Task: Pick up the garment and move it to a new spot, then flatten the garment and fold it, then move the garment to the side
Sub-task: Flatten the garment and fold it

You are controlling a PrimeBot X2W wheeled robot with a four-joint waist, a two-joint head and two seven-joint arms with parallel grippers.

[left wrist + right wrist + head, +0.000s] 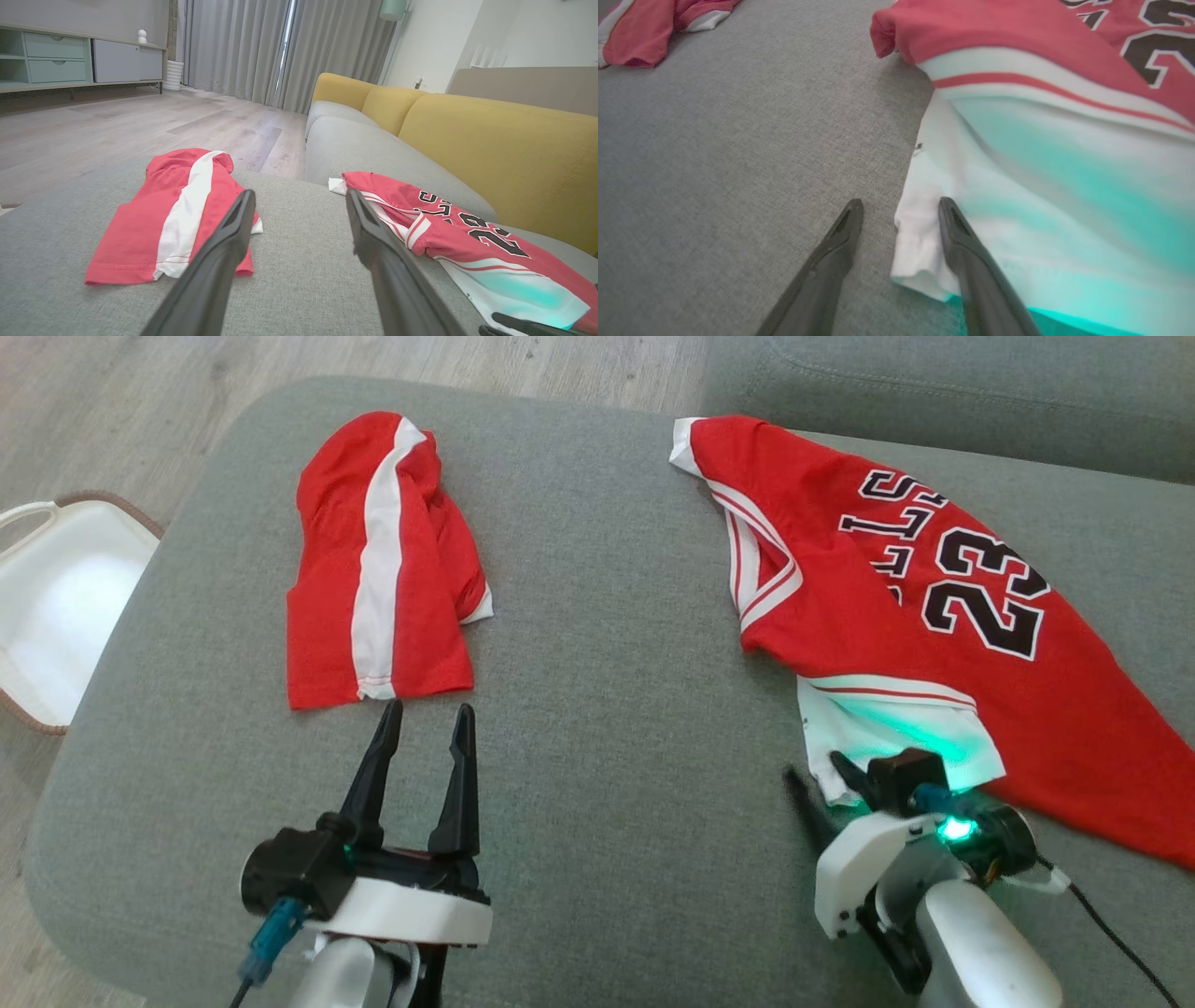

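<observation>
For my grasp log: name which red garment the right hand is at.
The red jersey numbered 23; its white edge lies between the right hand's fingers. The white-striped red shorts lie apart.

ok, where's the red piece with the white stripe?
Head view, left side of the grey cushion: the striped red piece lies just ahead of the left hand, well apart from the 23 jersey on the right.

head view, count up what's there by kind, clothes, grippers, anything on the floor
jersey: 1
shorts: 1
basket: 1
grippers: 2, left gripper and right gripper
total: 5
</observation>
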